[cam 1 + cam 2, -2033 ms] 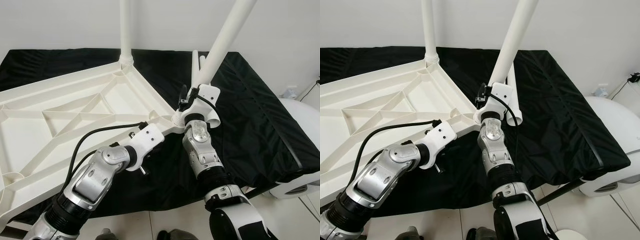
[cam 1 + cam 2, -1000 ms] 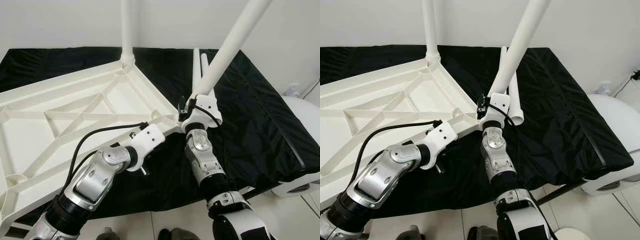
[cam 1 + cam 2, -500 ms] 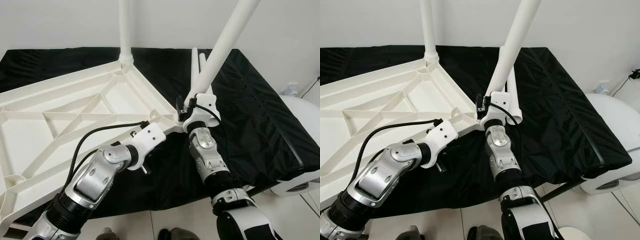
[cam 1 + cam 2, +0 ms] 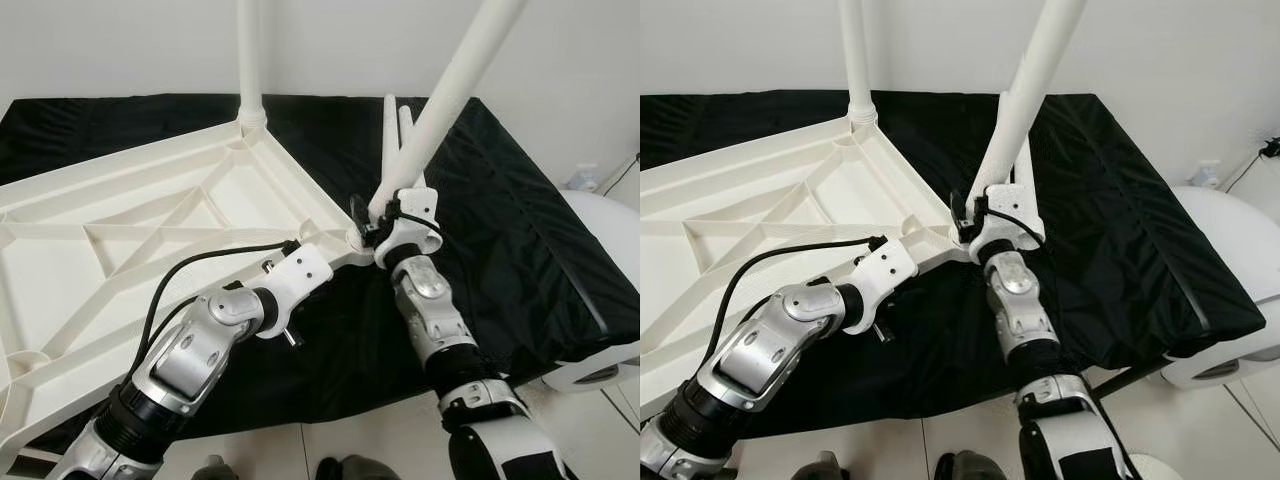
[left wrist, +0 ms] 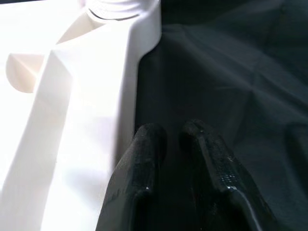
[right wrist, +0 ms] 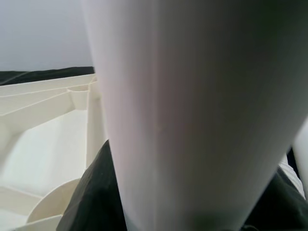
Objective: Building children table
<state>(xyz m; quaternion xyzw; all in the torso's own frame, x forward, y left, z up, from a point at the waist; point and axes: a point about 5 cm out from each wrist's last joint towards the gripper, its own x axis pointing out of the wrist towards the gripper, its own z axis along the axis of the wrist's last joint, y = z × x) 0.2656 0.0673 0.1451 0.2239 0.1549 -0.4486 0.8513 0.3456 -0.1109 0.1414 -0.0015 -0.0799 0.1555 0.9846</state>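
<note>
Smooth white plastic tabletop [image 4: 150, 215] and leg [image 4: 445, 95]; wrinkled, slightly shiny black cloth [image 4: 500, 210].

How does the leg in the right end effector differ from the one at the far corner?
The held leg leans, its foot beside the near corner socket; the far leg stands upright, seated in the tabletop. The right end effector grips the held leg; nothing touches the far one. Both are white tubes.

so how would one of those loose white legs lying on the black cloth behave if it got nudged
The loose legs are round, tapered tubes on the black cloth, so one would probably roll, likely curving because of the taper. It looks like hollow plastic, so probably light and stiff. The smooth surface might slip in a grip like the one the right gripper has on the tilted leg.
</note>
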